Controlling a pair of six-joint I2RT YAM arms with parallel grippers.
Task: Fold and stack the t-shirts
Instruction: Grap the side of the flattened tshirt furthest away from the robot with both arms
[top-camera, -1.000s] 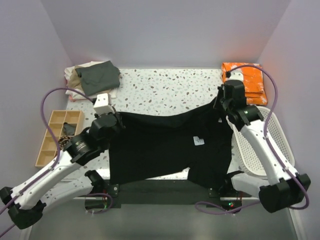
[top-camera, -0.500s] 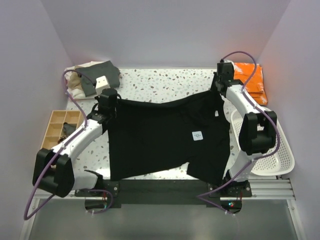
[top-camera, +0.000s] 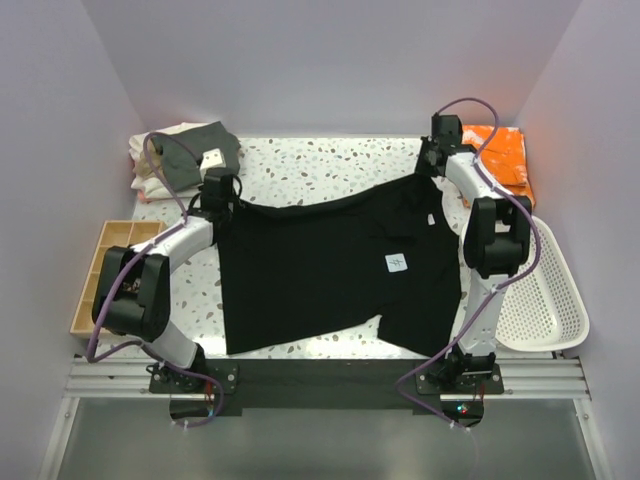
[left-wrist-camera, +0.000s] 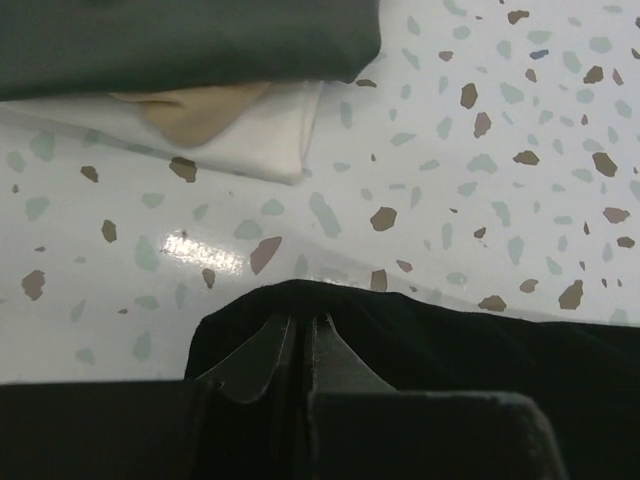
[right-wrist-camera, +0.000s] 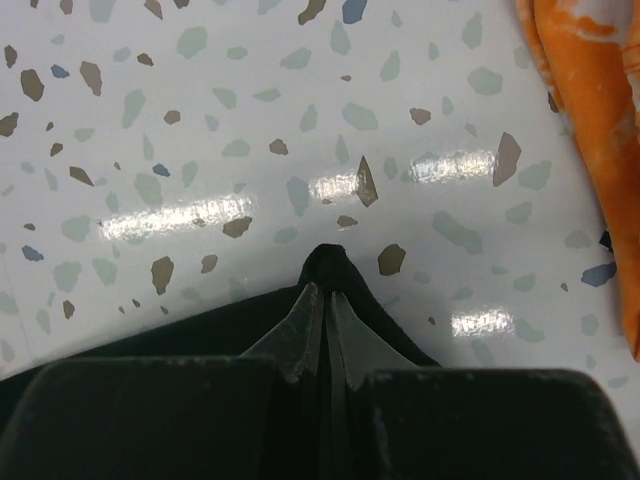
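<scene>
The speckled table (top-camera: 320, 165) serves as the work surface, and the black t-shirt (top-camera: 320, 275) lies spread across its middle, its near hem close to the arms' bases and its far edge toward the back wall. Both arms reach forward over the cloth, one along each side, so that the garment can be drawn flat between them. This appears to be the spreading step before the first fold. The stack of folded shirts (top-camera: 190, 155), grey-green on top of tan and cream, sits at the far left corner, only a small gap from the black one, and is presumably where it will go. A white basket (top-camera: 550, 310), an orange packet (top-camera: 505, 160) and a wooden tray (top-camera: 100, 275) occupy the margins, clear of the fold area. The left gripper (left-wrist-camera: 302, 335) is clenched on the far left corner of the black cloth, and the right gripper (right-wrist-camera: 322, 305) is clenched on the far right corner. Both pinch points sit low over the table. The edge between them dips only slightly. A small white label (top-camera: 397, 262) faces up right of centre.
</scene>
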